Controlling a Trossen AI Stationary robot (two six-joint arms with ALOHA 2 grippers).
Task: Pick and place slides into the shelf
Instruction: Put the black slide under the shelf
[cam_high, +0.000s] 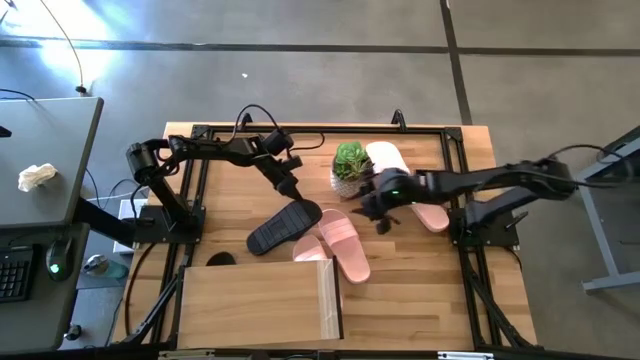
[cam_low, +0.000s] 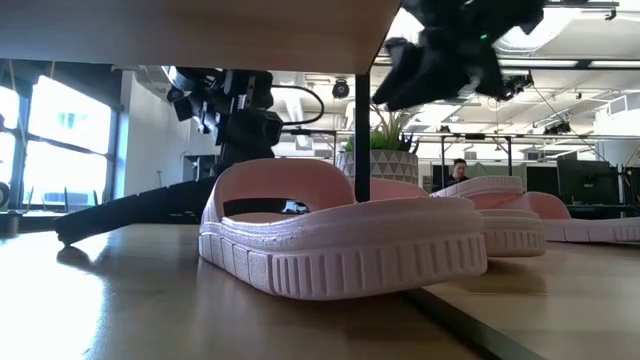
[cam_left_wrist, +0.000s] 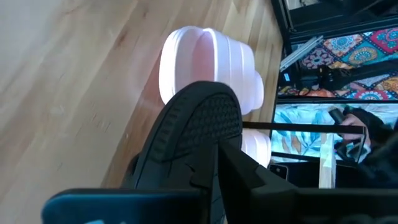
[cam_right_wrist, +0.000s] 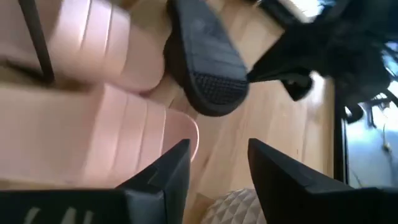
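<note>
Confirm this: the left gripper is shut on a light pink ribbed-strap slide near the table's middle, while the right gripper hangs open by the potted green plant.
Wrong in one respect: the slide is black, not pink. In the high view the left gripper is shut on the end of the black slip-on slide; the left wrist view shows the same. The rest stands: the right gripper hangs open beside the small potted green plant.

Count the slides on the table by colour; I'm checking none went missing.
Black slides: 2, one partly hidden at the shelf's edge
Light pink slides: 4
Total: 6
</note>
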